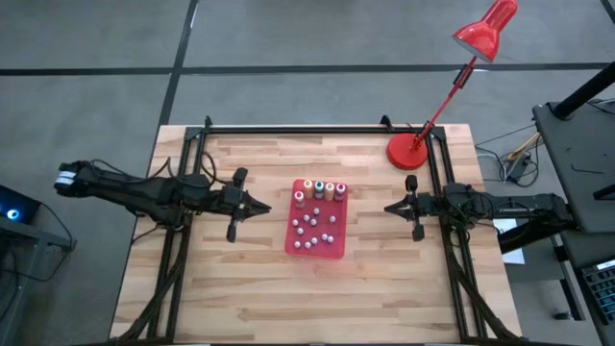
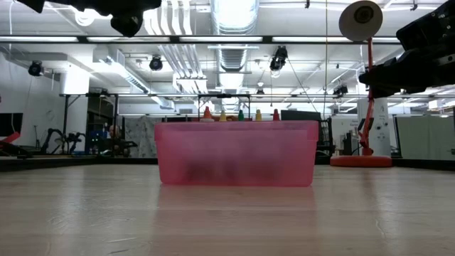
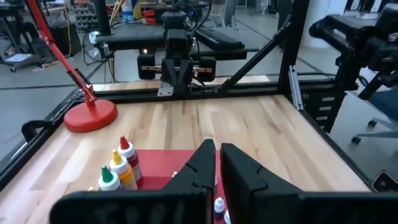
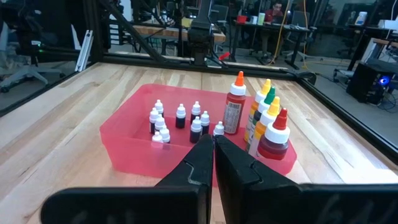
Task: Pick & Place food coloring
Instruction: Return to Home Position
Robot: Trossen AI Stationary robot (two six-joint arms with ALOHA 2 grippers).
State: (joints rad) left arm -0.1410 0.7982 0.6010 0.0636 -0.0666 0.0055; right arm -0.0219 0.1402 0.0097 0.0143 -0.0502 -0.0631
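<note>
Wood table [image 1: 240, 288], food coloring [image 4: 180, 116] in red bin [image 4: 130, 152], upright, axes vertical

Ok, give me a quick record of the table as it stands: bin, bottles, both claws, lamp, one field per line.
red bin: middle of the table, between the two claws
small bottles: roughly a dozen, white caps, upright inside the bin
tall bottles: a row inside the bin, at its end nearer the lamp
left claw: shut, holding nothing, beside the bin's left side
right claw: shut, holding nothing, beside the bin's right side
lamp: red, round base at the table's far right corner
</note>
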